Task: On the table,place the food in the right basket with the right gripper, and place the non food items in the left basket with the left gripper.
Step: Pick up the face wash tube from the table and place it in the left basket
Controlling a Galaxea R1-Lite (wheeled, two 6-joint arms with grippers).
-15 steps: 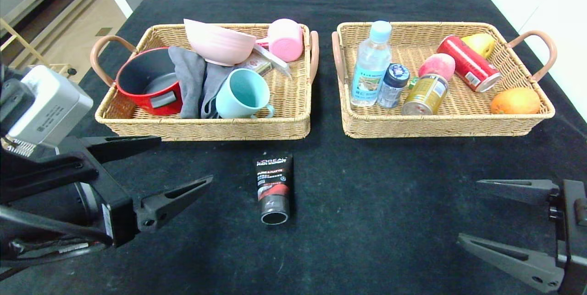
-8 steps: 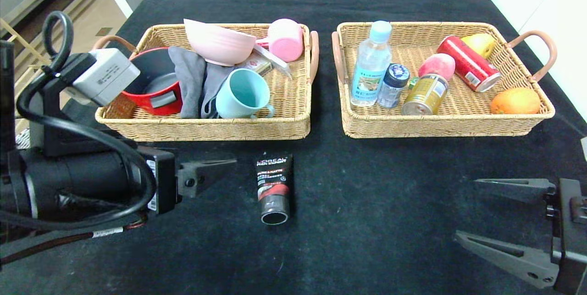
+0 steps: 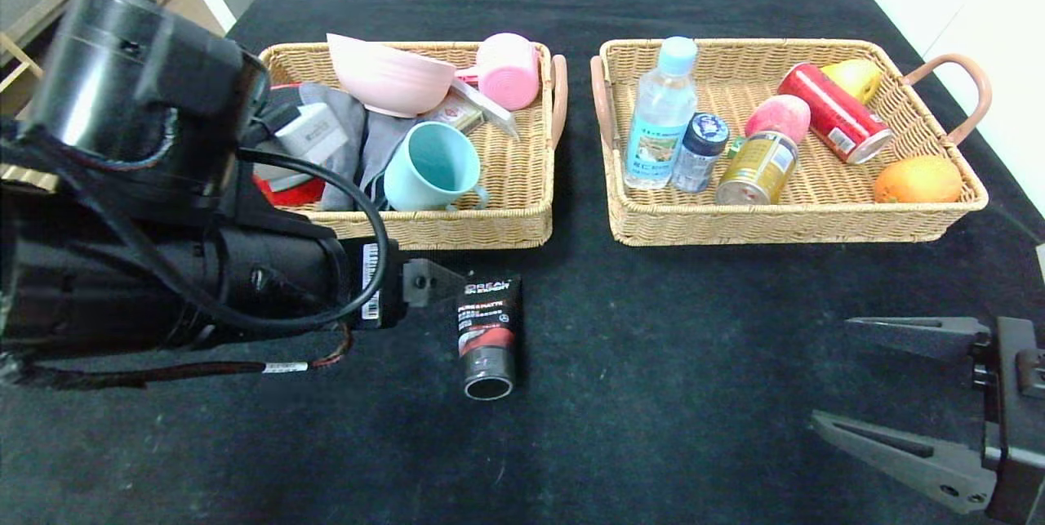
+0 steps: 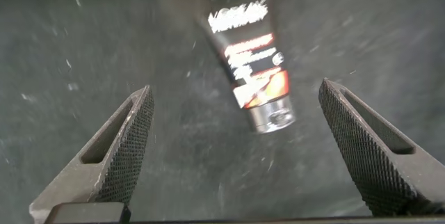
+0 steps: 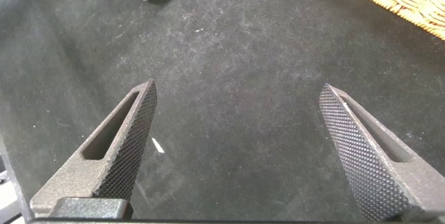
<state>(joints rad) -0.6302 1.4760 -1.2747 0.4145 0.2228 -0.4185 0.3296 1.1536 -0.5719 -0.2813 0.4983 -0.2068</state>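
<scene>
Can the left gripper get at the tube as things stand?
Probably yes. The left gripper is open above the black tube, which lies alone on the table in front of the left basket. The wrist view shows the tube between the fingers with nothing around it.

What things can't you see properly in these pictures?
- Red pot, head view: mostly hidden behind the left arm.
- Left pincer, head view: only one finger base shows past the wrist.
- Tube, left wrist view: smaller lettering blurred.
- Flat packet under the pink bowl, head view: too covered to identify.
</scene>
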